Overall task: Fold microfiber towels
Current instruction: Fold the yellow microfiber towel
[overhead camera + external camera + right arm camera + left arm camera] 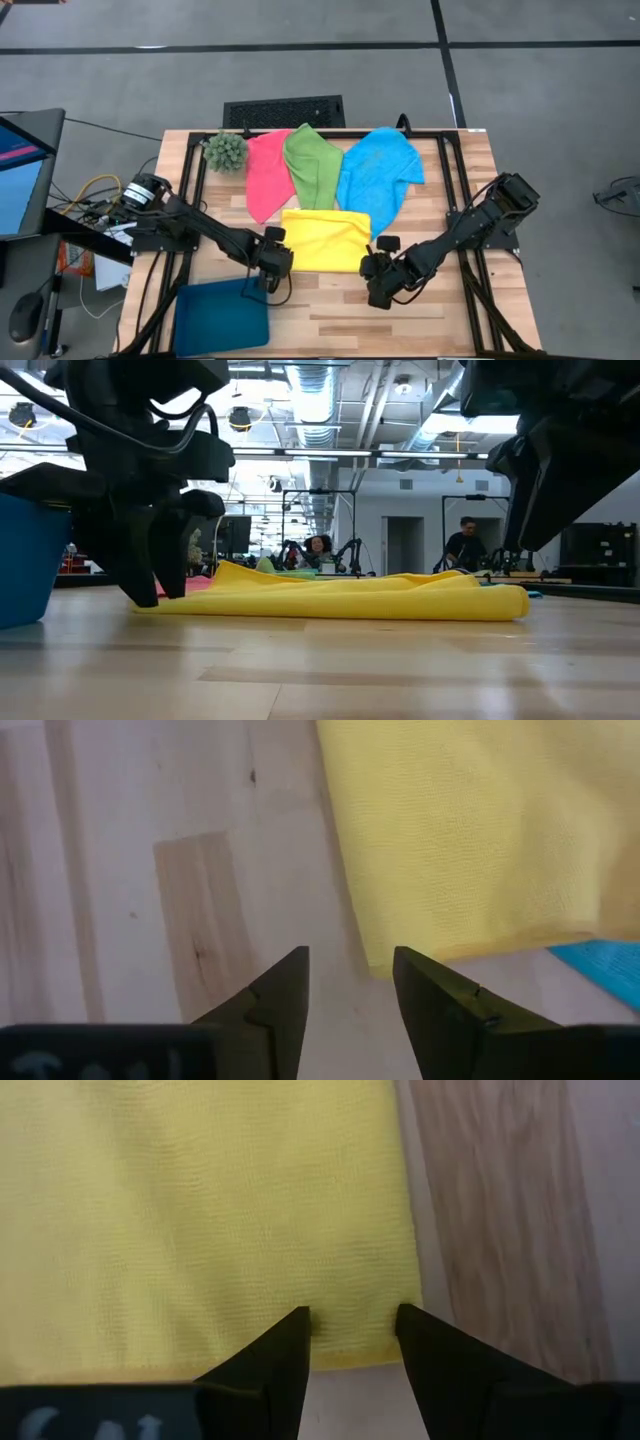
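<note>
the yellow towel (326, 241) is lying folded mid-desk (440, 310), at 6 o'clock from the green towel (311, 162). the left end effector (350, 1330) is hovering spread at its corner; the right end effector (350, 970) is hovering spread just off the other corner.

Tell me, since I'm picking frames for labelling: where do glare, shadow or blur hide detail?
Low view: bright ceiling lights leave both arms as dark silhouettes, while the folded yellow microfiber towel stays clear. Left wrist view: the yellow weave is sharp and the near left gripper fingers are soft-edged. Right wrist view: the same for the right gripper. High view: even light, little shadow.
</note>
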